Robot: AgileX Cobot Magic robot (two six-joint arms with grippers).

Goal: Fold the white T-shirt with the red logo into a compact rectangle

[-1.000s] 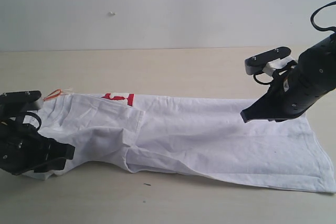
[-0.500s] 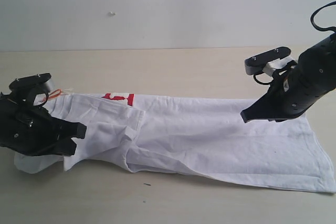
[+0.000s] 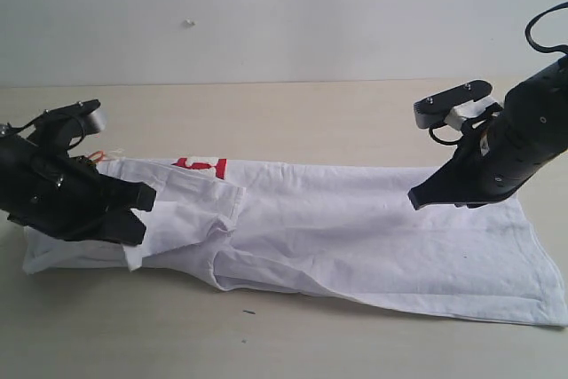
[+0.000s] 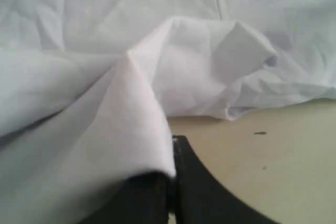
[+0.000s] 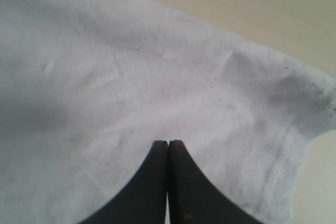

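Note:
The white T-shirt lies lengthwise across the table, folded into a long band. Only a short piece of the red logo shows at its far edge, and the orange collar tag peeks out at the left end. My left gripper is shut on a fold of the shirt's left end and holds it lifted; in the left wrist view the cloth drapes over the closed fingers. My right gripper hovers over the shirt's right part, shut and empty, with fingertips pressed together above the fabric.
The shirt rests on a pale wooden table with a white wall behind. The hem corner reaches nearly to the right edge of the view. A small dark speck lies on the table in front of the shirt.
My left gripper has risen and moved right and away, pulling the shirt's left end up and over toward the middle. The right arm has stayed still.

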